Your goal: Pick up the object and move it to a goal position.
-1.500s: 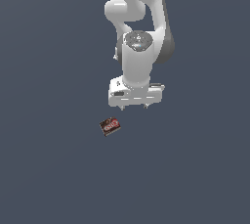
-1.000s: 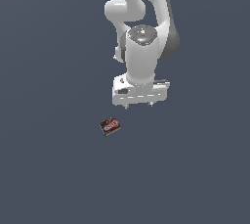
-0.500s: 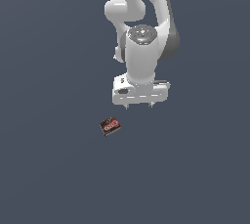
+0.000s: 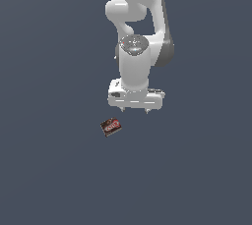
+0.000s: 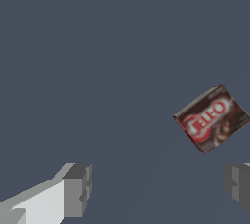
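The object (image 4: pixel 110 127), a small flat dark box with a red label, lies flat on the grey counter (image 4: pixel 49 170), rotated askew. The hand (image 4: pixel 134 111) hangs at the object's 2 o'clock in the exterior view, near it but apart. Its fingers (image 5: pixel 77 189) are spread wide and hold nothing. In the wrist view the object sits outside the gap between them. This offset suggests the approach step: centre the hand over the box, match its rotation, then descend.

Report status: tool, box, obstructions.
Tool open, empty, hovering. Box flat on floor, untouched, offset toward exterior view's left of tool. Nothing between them.
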`<state>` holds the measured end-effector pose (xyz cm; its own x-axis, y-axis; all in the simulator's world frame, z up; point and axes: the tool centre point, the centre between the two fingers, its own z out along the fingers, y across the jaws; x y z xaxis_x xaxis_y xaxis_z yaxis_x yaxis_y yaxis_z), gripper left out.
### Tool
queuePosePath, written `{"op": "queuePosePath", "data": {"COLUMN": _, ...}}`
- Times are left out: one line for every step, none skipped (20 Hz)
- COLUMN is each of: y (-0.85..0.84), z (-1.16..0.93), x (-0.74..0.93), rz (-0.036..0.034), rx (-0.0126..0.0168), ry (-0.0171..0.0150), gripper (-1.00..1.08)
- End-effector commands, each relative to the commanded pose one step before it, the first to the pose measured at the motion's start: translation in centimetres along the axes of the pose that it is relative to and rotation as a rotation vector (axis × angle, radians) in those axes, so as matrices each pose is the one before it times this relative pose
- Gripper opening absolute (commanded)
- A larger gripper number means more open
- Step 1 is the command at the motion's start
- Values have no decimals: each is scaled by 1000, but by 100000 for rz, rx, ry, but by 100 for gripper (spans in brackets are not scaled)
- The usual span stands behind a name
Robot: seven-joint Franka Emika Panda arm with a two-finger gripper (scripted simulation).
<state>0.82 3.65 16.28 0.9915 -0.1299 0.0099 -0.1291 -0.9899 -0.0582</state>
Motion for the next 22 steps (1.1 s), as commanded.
{"op": "queuePosePath", "data": {"y": 866, "z": 776, "x": 224, "rz": 7368, "rx": -150, "ry": -178, "gripper": 100}}
{"op": "queuePosePath", "data": {"y": 380, "z": 345, "x": 126, "rz": 3319, "rx": -85, "ry": -58, "gripper": 100}}
{"op": "queuePosePath", "data": {"y": 397, "z": 360, "x": 142, "rz": 3472, "rx": -103, "ry": -52, "gripper": 100}}
{"op": "queuePosePath", "data": {"y": 397, "z": 362, "x": 153, "rz": 3490, "rx": -118, "ry": -43, "gripper": 100}}
{"op": "queuePosePath", "data": {"y": 395, "z": 361, "x": 163, "rz": 3488, "rx": -131, "ry": -33, "gripper": 100}}
{"op": "queuePosePath", "data": {"y": 393, "z": 360, "x": 173, "rz": 3485, "rx": -144, "ry": -21, "gripper": 100}}
{"op": "queuePosePath", "data": {"y": 390, "z": 359, "x": 183, "rz": 3482, "rx": -156, "ry": -10, "gripper": 100}}
{"op": "queuePosePath", "data": {"y": 387, "z": 358, "x": 194, "rz": 3479, "rx": -168, "ry": 3, "gripper": 100}}
{"op": "queuePosePath", "data": {"y": 384, "z": 358, "x": 204, "rz": 3476, "rx": -179, "ry": 16, "gripper": 100}}
{"op": "queuePosePath", "data": {"y": 380, "z": 357, "x": 214, "rz": 3473, "rx": -189, "ry": 30, "gripper": 100}}
{"op": "queuePosePath", "data": {"y": 376, "z": 356, "x": 224, "rz": 3469, "rx": -199, "ry": 44, "gripper": 100}}
{"op": "queuePosePath", "data": {"y": 372, "z": 355, "x": 234, "rz": 3466, "rx": -208, "ry": 59, "gripper": 100}}
{"op": "queuePosePath", "data": {"y": 368, "z": 354, "x": 244, "rz": 3462, "rx": -216, "ry": 75, "gripper": 100}}
{"op": "queuePosePath", "data": {"y": 363, "z": 353, "x": 254, "rz": 3459, "rx": -224, "ry": 91, "gripper": 100}}
{"op": "queuePosePath", "data": {"y": 357, "z": 352, "x": 264, "rz": 3454, "rx": -230, "ry": 107, "gripper": 100}}
{"op": "queuePosePath", "data": {"y": 350, "z": 348, "x": 272, "rz": 3427, "rx": -234, "ry": 123, "gripper": 100}}
{"op": "queuePosePath", "data": {"y": 329, "z": 331, "x": 269, "rz": 3269, "rx": -228, "ry": 133, "gripper": 100}}
{"op": "queuePosePath", "data": {"y": 305, "z": 312, "x": 262, "rz": 3088, "rx": -220, "ry": 141, "gripper": 100}}
{"op": "queuePosePath", "data": {"y": 283, "z": 294, "x": 255, "rz": 2909, "rx": -210, "ry": 146, "gripper": 100}}
{"op": "queuePosePath", "data": {"y": 261, "z": 275, "x": 245, "rz": 2730, "rx": -199, "ry": 149, "gripper": 100}}
{"op": "queuePosePath", "data": {"y": 240, "z": 257, "x": 235, "rz": 2550, "rx": -187, "ry": 150, "gripper": 100}}
{"op": "queuePosePath", "data": {"y": 220, "z": 238, "x": 224, "rz": 2373, "rx": -175, "ry": 149, "gripper": 100}}
